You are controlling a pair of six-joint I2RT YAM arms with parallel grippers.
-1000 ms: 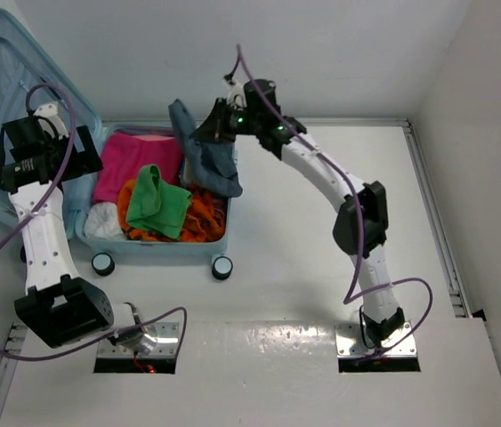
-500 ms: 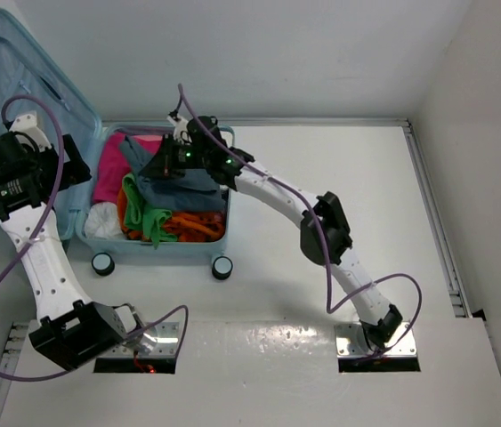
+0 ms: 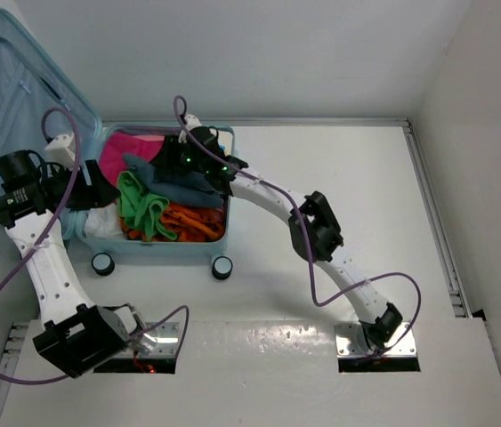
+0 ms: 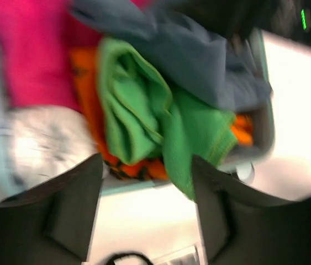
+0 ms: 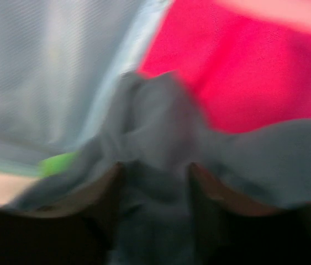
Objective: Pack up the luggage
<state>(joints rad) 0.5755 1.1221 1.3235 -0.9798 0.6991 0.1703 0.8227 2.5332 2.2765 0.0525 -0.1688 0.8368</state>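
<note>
The pale blue luggage [image 3: 174, 251] lies open at the back left of the table, its lid [image 3: 10, 89] leaning up and to the left. It holds pink [image 3: 134, 147], grey-blue [image 3: 165, 178], green [image 3: 143, 205], orange [image 3: 192, 222] and white [image 3: 103, 222] clothes. My right gripper [image 3: 179, 156] is low over the back of the pile, jaws apart, with the grey-blue garment [image 5: 149, 121] lying between and under its fingers [image 5: 155, 168]. My left gripper [image 3: 85, 191] hovers at the luggage's left side, open and empty [image 4: 145, 160], looking across the green cloth [image 4: 144, 116].
Two wheels [image 3: 101, 263] [image 3: 222, 267] stick out of the luggage's near wall. A raised rail [image 3: 432, 222] runs along the table's right side. A wall stands behind the luggage. Both arm bases sit at the near edge.
My right arm carried the grey-blue garment from above the luggage's right rim down onto the pile and its jaws parted. My left arm swung from the lid down to the luggage's left side.
</note>
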